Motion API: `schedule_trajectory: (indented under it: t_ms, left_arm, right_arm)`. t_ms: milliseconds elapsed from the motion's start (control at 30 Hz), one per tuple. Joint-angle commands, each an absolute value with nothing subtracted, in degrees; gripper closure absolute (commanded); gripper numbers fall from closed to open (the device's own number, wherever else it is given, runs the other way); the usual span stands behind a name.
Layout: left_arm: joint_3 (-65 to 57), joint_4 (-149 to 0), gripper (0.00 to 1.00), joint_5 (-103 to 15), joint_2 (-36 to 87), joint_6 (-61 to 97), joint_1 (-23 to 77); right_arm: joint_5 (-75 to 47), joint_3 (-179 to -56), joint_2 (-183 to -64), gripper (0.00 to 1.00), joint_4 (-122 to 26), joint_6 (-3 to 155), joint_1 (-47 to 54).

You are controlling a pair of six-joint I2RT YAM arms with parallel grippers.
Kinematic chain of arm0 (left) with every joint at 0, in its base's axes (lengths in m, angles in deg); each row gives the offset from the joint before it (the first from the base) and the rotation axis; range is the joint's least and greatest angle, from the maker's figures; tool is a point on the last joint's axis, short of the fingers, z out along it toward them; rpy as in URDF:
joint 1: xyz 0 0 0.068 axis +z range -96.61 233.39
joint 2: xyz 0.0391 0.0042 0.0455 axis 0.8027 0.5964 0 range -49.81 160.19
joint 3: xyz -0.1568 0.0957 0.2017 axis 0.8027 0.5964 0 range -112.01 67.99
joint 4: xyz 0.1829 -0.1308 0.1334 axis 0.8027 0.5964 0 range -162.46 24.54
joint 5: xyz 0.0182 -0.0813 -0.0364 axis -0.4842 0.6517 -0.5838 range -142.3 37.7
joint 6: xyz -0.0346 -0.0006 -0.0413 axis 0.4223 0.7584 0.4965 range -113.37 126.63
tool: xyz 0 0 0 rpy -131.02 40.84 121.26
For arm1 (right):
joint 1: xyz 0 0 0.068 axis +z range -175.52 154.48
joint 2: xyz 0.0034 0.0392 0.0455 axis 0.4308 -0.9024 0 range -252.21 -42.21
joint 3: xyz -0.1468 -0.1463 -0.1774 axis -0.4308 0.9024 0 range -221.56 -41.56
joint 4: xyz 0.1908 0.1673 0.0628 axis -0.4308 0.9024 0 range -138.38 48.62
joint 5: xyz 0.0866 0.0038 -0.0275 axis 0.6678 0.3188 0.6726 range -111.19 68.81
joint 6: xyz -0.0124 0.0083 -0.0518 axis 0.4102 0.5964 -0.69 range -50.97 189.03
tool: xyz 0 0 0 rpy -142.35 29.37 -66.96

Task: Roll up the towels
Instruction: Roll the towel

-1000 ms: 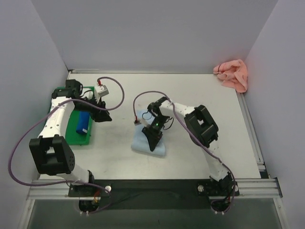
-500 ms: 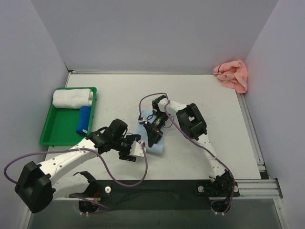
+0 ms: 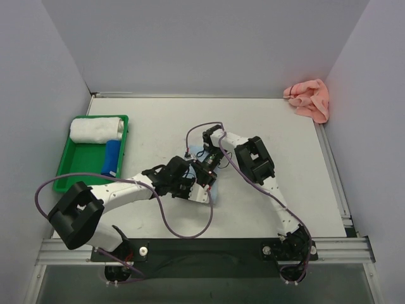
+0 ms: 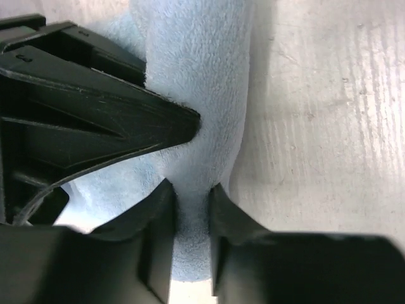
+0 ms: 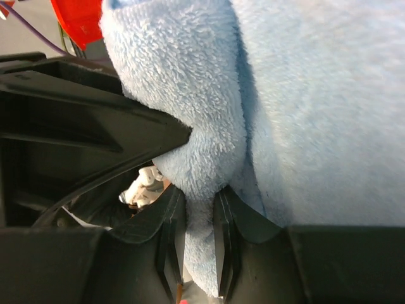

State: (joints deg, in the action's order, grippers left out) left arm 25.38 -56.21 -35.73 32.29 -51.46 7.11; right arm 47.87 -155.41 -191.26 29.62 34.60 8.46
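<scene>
Towel in both grips: my left gripper (image 4: 190, 212) is pinched shut on a raised fold of the light blue towel (image 4: 202, 63), and my right gripper (image 5: 197, 202) is clamped on that same towel, close beside it. The cloth sits mid-table, bunched up under the two grippers. From what I can see it's no tidy cylinder, so I judge this roll only under way.

The pink towel (image 3: 309, 100) lies crumpled in the far right corner, well apart from both arms. That one looks wholly left to do.

On the left, a green tray (image 3: 76, 174) holds a white roll (image 3: 95, 130) at its far end and a dark blue roll (image 3: 112, 158) just below it.

Writing? None I can read: no brand or label shows anywhere in view.
</scene>
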Motion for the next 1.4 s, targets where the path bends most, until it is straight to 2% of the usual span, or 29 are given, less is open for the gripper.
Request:
schedule_trajectory:
  t_ms: [0,33,133,267,333,433,567,633,867,900,933,1067,1133,1233,1367]
  left_arm:
    - [22.5,-49.7,0.76,-37.1,34.5,-47.6,6.6]
    - [23.2,-47.4,0.82,-37.4,34.3,-46.7,6.7]
    - [26.0,-46.3,0.86,-37.9,31.8,-44.8,7.3]
    - [24.2,-41.8,0.9,-35.1,35.2,-42.0,7.3]
    - [21.9,-38.2,0.91,-32.0,37.8,-41.5,8.1]
    - [16.4,-32.8,0.91,-27.7,43.4,-42.6,10.4]
    - [5.6,-21.9,0.9,-21.3,54.0,-46.8,16.2]
    - [-0.2,-16.9,0.9,-17.7,57.6,-47.9,17.7]
    - [-20.4,1.2,0.86,-10.5,77.2,-53.2,21.7]
    - [-22.5,4.7,0.86,-10.5,79.4,-53.5,22.6]
    - [-25.1,6.3,0.85,-10.6,83.6,-53.5,23.1]
    - [-39.4,15.9,0.81,-10.1,94.0,-53.9,25.3]
    - [-42.2,18.1,0.8,-9.7,97.7,-53.3,26.3]
    - [-43.7,18.0,0.79,-10.0,99.3,-52.7,26.9]
    - [-43.0,18.0,0.77,-10.7,100.0,-53.0,26.9]
  right_arm:
    - [46.0,-157.1,-193.9,0.8,29.2,38.3,6.0]
    - [46.1,-156.9,-193.6,0.73,28.4,39.9,5.2]
    - [45.4,-154.3,-191.7,0.65,22.1,47.3,3.1]
    - [43.7,-154.1,-188.8,0.62,17.0,52.5,1.2]
    - [42.6,-153.5,-185.1,0.57,15.3,54.6,0.5]
    - [39.6,-151.5,-178.0,0.53,13.8,55.0,-1.5]
    - [35.3,-148.0,-167.7,0.51,11.5,53.0,-5.6]
    - [34.6,-145.0,-161.3,0.43,9.9,52.0,-8.5]
    - [29.4,-132.2,-141.2,0.39,3.8,46.8,-12.3]
    - [27.6,-130.4,-139.0,0.37,2.8,46.4,-11.8]
    - [26.7,-126.6,-135.2,0.3,1.0,46.0,-10.4]
    - [19.3,-116.9,-125.5,0.28,-5.5,47.5,-1.3]
    - [12.6,-114.3,-121.3,0.28,-8.6,47.5,3.6]
    - [7.5,-112.9,-121.7,0.28,-9.7,46.2,11.8]
    - [-5.8,-112.8,-127.4,0.29,-15.3,43.5,19.9]
